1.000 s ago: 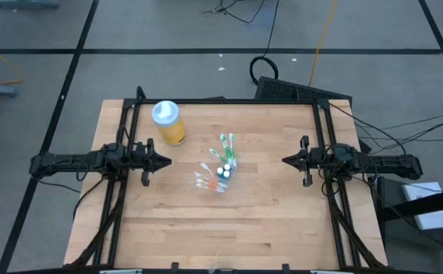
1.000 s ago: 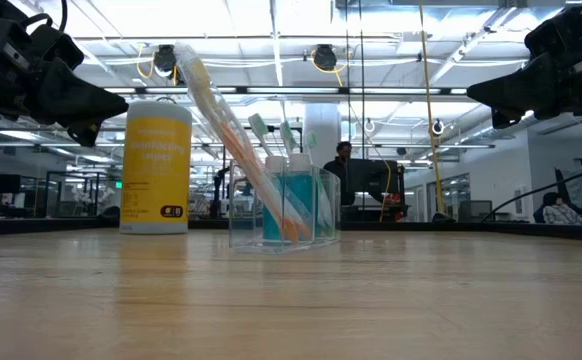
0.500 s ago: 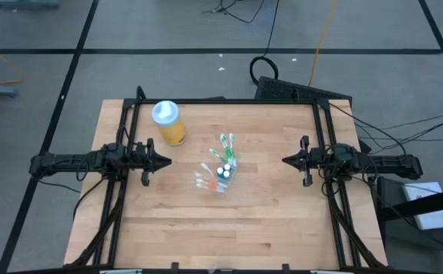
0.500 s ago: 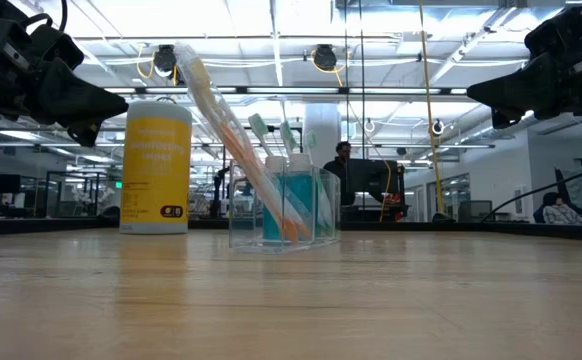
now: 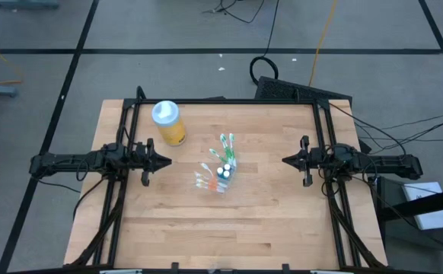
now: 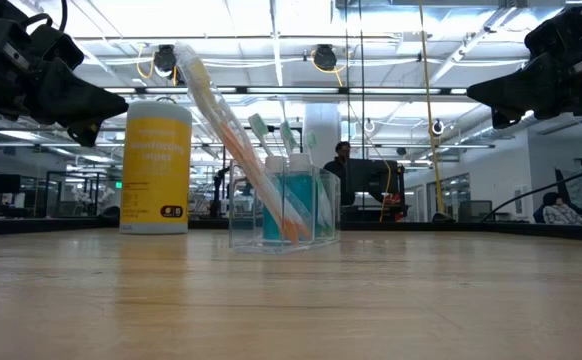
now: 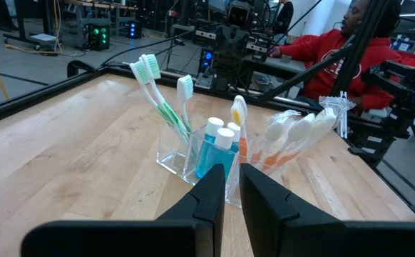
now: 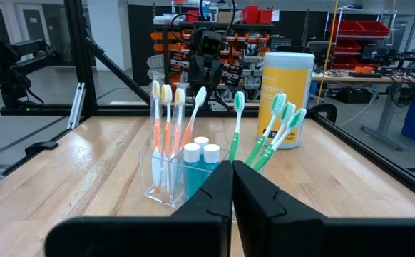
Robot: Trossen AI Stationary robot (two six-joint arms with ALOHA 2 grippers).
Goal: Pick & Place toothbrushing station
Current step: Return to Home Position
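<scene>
A small clear plastic holder (image 5: 219,173) stands on its base at the middle of the wooden table. It holds green, orange and white toothbrushes (image 8: 170,121) leaning outward and three teal white-capped tubes (image 8: 200,168). It also shows in the low view (image 6: 283,205) and the left wrist view (image 7: 222,153). My left gripper (image 5: 167,160) hovers shut at the table's left, pointing at the holder. My right gripper (image 5: 285,160) hovers shut at the table's right, pointing at it too. Both are above the table and touch nothing.
A yellow bottle with a pale blue lid (image 5: 168,122) stands upright at the far left of the table, behind the holder. Black frame rails (image 5: 130,122) run along the table's left, right and far edges. A person in red (image 7: 336,46) sits beyond the table.
</scene>
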